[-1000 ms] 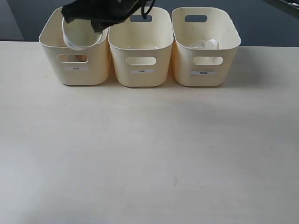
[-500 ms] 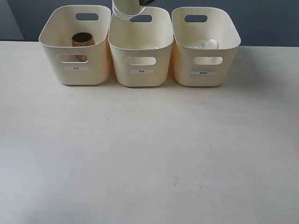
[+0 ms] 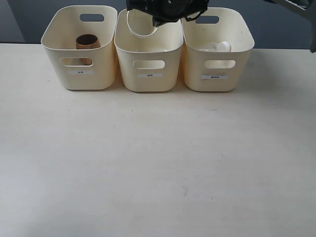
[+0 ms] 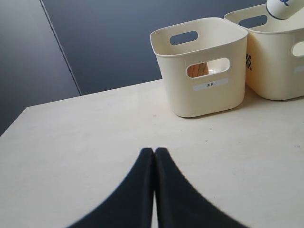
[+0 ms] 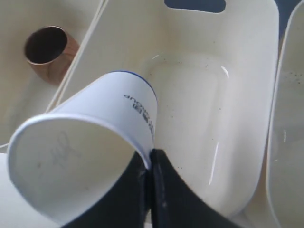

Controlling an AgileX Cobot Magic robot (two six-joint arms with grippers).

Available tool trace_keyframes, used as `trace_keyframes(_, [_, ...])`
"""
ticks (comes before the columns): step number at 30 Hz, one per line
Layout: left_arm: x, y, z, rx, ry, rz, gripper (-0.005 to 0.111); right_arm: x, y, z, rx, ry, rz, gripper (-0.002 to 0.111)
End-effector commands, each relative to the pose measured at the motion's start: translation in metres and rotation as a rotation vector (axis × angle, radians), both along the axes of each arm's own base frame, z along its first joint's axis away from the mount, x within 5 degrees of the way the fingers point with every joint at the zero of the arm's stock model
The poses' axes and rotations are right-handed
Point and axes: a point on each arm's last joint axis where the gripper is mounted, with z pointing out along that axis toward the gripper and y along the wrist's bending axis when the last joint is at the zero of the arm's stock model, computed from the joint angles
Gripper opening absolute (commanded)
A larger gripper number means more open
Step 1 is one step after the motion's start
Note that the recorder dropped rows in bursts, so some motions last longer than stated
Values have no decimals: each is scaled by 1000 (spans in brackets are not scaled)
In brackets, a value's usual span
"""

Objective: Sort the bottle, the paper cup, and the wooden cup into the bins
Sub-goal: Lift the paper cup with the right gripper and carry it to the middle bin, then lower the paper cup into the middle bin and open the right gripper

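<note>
right gripper (image 5: 151, 161): pressed together on the wall of the paper cup (image 5: 102, 142), pinching it at the rim.
paper cup (image 3: 141, 25): tilted, mouth turned toward the exterior camera, held over the opening of the middle bin (image 3: 148, 83).
left gripper (image 4: 154, 190): fingers pressed together with nothing between them, well above the desk (image 4: 95, 137).
wooden cup (image 3: 87, 42): upright inside the left bin (image 3: 79, 81).
bottle (image 3: 217, 47): clear, white cap, lying inside the right bin (image 3: 217, 86).
bins: three in a row, side by side, at the far side of the desk.
</note>
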Motion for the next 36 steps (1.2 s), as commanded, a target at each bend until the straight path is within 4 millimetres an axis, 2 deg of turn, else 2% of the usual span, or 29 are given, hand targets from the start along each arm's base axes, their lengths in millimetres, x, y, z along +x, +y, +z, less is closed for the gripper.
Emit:
trace_keyframes(1, [0,0,0,-2,-9,-3,0,8,-5,-7,-36,-29,-39,-1])
trace_keyframes(8, [0,0,0,-2,-9,-3,0,16,-12,-15,-38,-37,-61,-1])
trace_keyframes(19, [0,0,0,-2,-9,-3,0,21,-10,-31,-53,-21,-58,-1])
trace_keyframes(36, [0,0,0,-2,-9,-3,0,19,-12,-34,-76,11,-62,-1])
